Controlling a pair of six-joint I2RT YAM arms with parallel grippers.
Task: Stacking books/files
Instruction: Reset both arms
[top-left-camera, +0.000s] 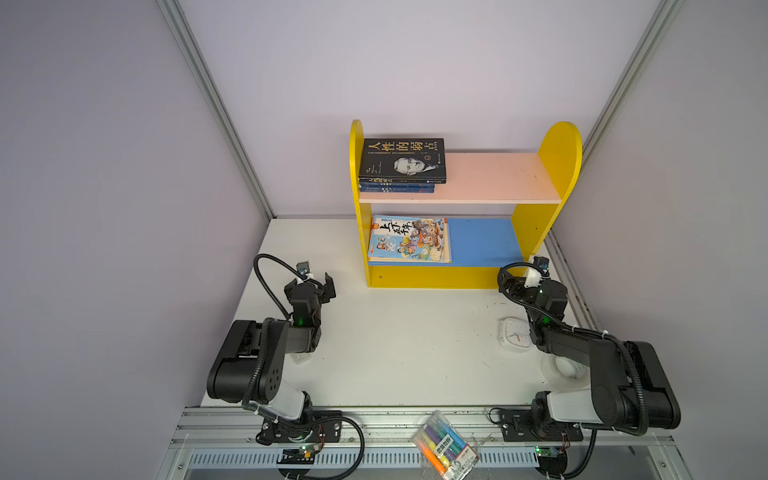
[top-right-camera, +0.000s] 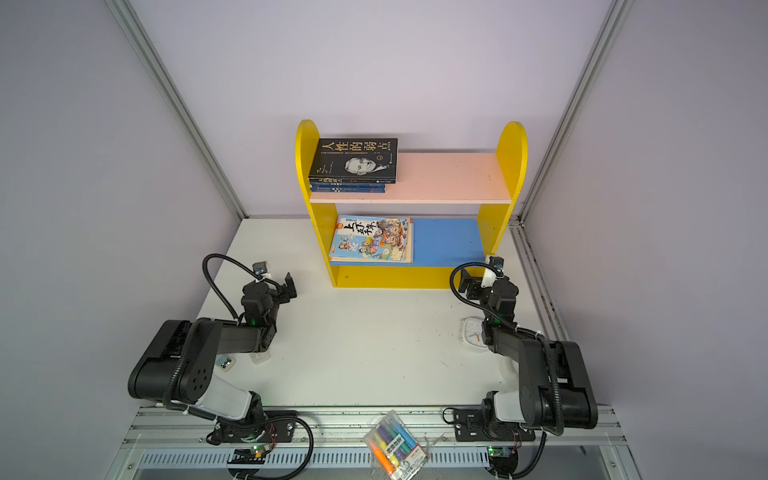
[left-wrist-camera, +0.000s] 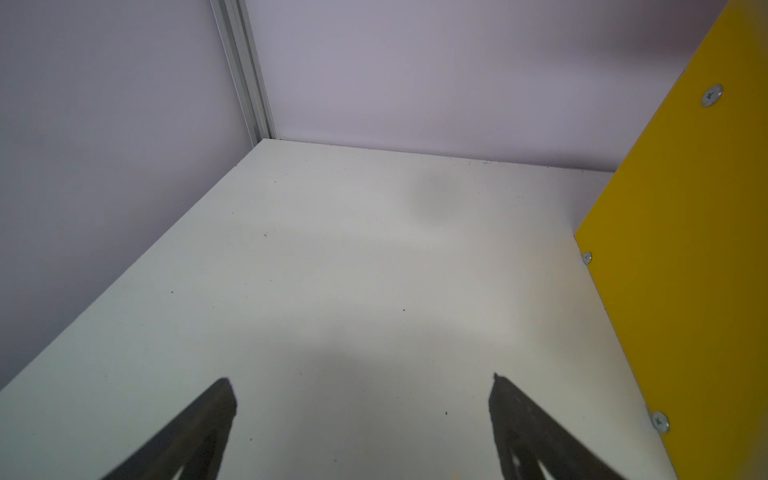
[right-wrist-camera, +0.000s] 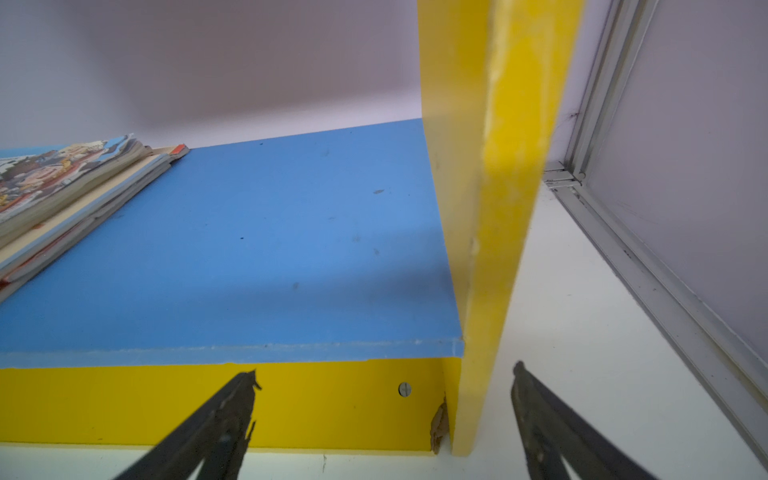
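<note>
- The black-covered stack (top-left-camera: 402, 162) lies on the pink upper shelf (top-left-camera: 490, 176), and the cartoon stack (top-left-camera: 409, 240) on the blue lower shelf (top-left-camera: 482, 241); the lower books are too thin to count.
- The right gripper (right-wrist-camera: 384, 370), wide and empty, faces the yellow side panel (right-wrist-camera: 498, 208); driving forward could jolt the panel and skew both stacks.
- The left gripper (left-wrist-camera: 361, 378) is wide and empty.

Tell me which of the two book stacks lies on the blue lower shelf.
The stack topped by the cartoon-cover book, on the blue lower shelf. The other, topped by the black portrait book, lies on the pink upper shelf.
</note>
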